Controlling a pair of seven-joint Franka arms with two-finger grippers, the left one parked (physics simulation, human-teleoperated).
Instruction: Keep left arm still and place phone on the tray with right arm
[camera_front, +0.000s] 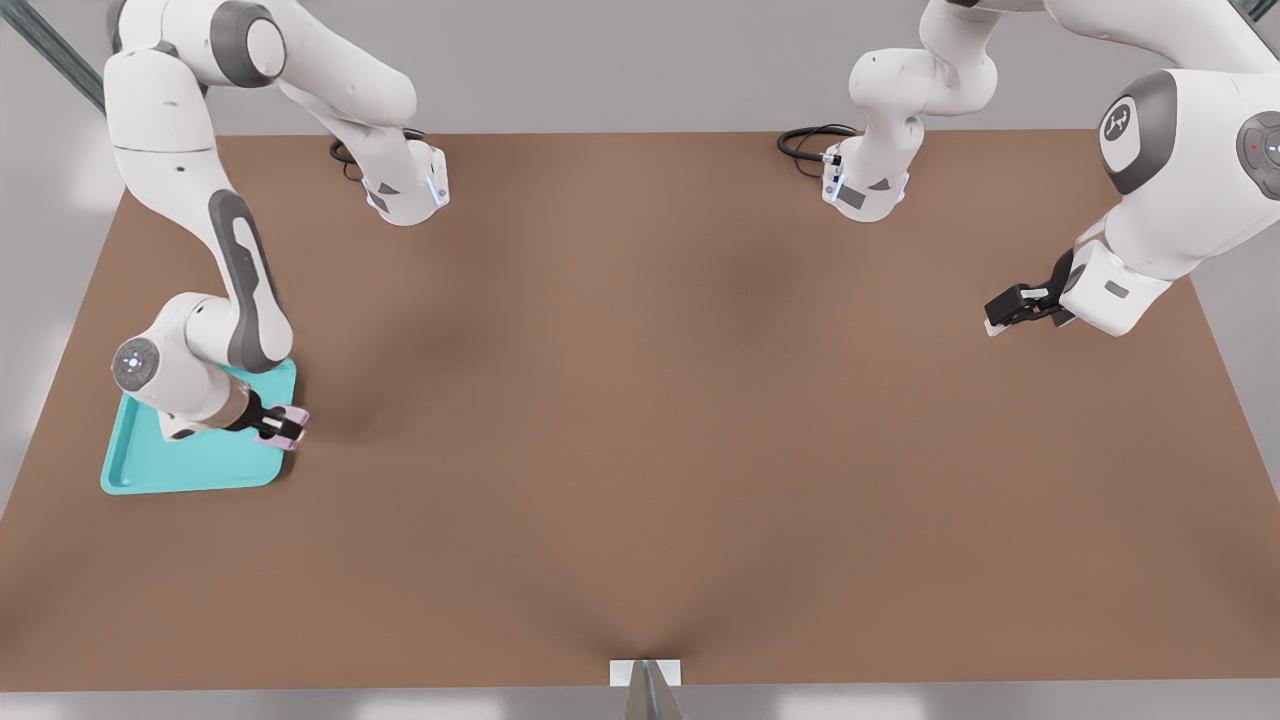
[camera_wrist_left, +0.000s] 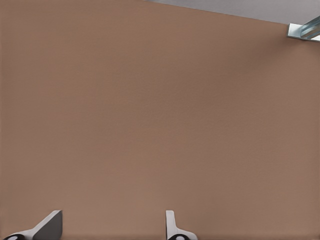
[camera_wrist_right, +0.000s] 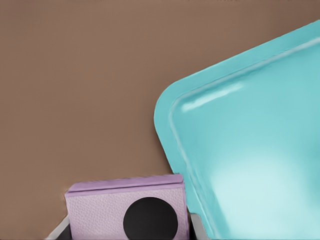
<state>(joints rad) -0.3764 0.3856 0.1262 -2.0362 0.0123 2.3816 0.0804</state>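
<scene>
One black lens marks the pale pink phone (camera_wrist_right: 127, 212) pinched by the gripper (camera_front: 283, 428) beside the turquoise tray's (camera_front: 190, 470) rim.

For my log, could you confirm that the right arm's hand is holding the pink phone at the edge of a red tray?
Not quite: the tray is turquoise, not red, as both the front view and the right wrist view show. The rest holds: the right arm's hand is shut on the pink phone at the tray's edge, on the front view's left.
</scene>
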